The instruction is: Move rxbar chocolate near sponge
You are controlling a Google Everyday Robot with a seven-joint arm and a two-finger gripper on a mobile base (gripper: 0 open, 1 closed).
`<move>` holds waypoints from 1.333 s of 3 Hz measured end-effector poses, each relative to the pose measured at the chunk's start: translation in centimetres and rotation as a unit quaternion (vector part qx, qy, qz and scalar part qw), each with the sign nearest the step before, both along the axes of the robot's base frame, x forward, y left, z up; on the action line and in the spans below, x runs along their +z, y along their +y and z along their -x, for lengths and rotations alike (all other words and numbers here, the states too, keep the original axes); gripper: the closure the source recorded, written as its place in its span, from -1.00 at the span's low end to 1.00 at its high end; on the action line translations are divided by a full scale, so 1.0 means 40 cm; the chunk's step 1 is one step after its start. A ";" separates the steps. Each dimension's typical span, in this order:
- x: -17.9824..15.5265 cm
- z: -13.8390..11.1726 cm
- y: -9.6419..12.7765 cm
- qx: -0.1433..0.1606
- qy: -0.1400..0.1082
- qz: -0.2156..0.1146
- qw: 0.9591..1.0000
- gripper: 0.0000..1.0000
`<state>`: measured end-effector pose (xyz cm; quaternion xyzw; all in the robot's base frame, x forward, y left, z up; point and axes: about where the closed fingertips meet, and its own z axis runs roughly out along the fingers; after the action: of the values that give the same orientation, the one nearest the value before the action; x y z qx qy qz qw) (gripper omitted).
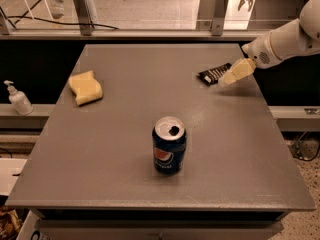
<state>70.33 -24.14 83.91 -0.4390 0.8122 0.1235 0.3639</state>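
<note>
The rxbar chocolate (213, 73), a thin black bar with white print, lies on the grey table (125, 149) at the far right. The pale yellow gripper (226, 79) on the white arm reaches in from the right; its tip lies over the bar's right end, hiding that end. The sponge (86, 87), a pale yellow block, sits at the table's far left, well apart from the bar and gripper.
A blue Pepsi can (169, 144) stands upright near the table's middle front. A white pump bottle (19, 100) stands on a ledge left of the table. A railing with posts (83, 9) runs behind the table's far edge.
</note>
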 end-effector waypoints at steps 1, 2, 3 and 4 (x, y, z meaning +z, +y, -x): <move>-0.028 -0.003 -0.009 -0.006 0.008 0.002 1.000 -1.00; -0.040 -0.002 -0.009 -0.008 0.012 0.002 1.000 -1.00; -0.062 0.005 0.003 -0.001 0.022 -0.001 1.000 -0.65; -0.068 0.006 0.017 0.000 0.034 -0.005 0.999 -0.16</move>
<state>70.09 -23.44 81.18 -0.4328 0.8234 0.1424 0.3383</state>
